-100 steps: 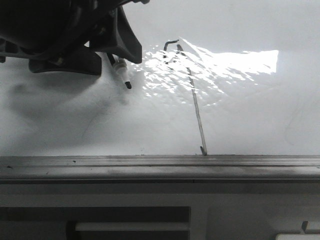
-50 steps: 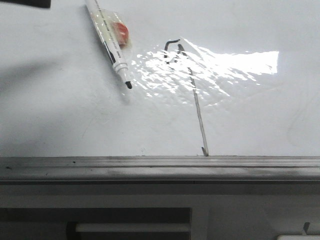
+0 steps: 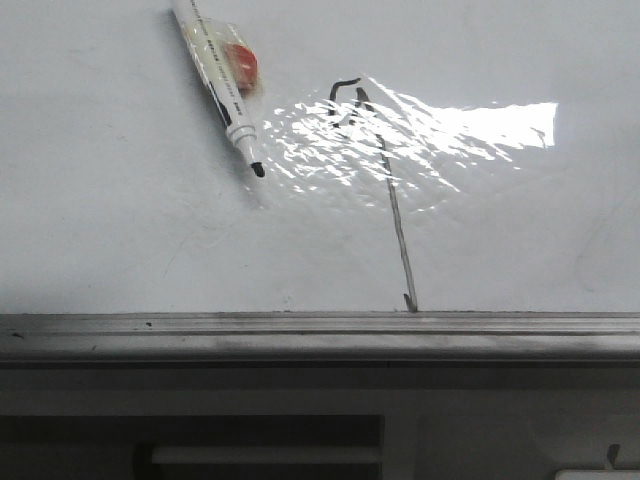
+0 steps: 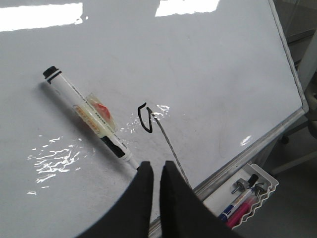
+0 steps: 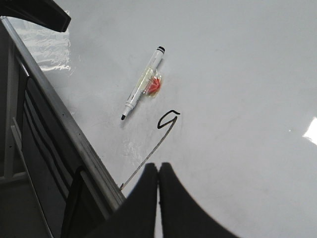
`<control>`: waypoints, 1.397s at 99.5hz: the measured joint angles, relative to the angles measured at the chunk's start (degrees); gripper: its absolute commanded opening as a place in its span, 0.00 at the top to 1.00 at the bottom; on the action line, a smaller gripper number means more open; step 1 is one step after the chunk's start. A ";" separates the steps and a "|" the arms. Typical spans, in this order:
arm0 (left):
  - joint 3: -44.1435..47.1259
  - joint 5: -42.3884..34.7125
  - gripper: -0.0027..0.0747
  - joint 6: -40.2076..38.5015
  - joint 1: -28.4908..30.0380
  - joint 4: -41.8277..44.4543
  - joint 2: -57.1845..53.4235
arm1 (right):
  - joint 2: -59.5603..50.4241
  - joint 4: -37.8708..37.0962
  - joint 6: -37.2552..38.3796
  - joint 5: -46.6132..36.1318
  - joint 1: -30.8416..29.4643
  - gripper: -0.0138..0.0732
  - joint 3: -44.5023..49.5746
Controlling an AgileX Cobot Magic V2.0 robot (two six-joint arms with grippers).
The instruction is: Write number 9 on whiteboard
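The whiteboard (image 3: 120, 230) bears the number 9 (image 3: 391, 200): a small hooked loop atop a long slanted stroke that ends near the edge rail. A white marker (image 3: 222, 80) with a black tip and a red-and-clear tag lies loose on the board to the left of the loop. No gripper shows in the front view. My left gripper (image 4: 156, 166) is shut and empty, high above the board near the marker (image 4: 89, 116) and the 9 (image 4: 144, 119). My right gripper (image 5: 158, 168) is shut and empty above the stroke's end, with the marker (image 5: 143, 84) and the 9 (image 5: 167, 120) beyond it.
A grey metal rail (image 3: 300, 330) runs along the board's near edge. Below it is a dark grey panel with slots (image 5: 34, 129). A white tray (image 4: 262, 181) with spare markers hangs by the board's edge. A dark arm part (image 5: 39, 12) shows in the right wrist view's corner.
One second ago the left gripper was over the marker on the board. It has since pulled away out of the front view, and the marker lies free in the same place.
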 measured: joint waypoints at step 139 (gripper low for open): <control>29.88 31.25 0.99 -95.99 55.42 112.17 -28.02 | -0.10 -0.17 0.00 0.11 0.00 0.89 0.09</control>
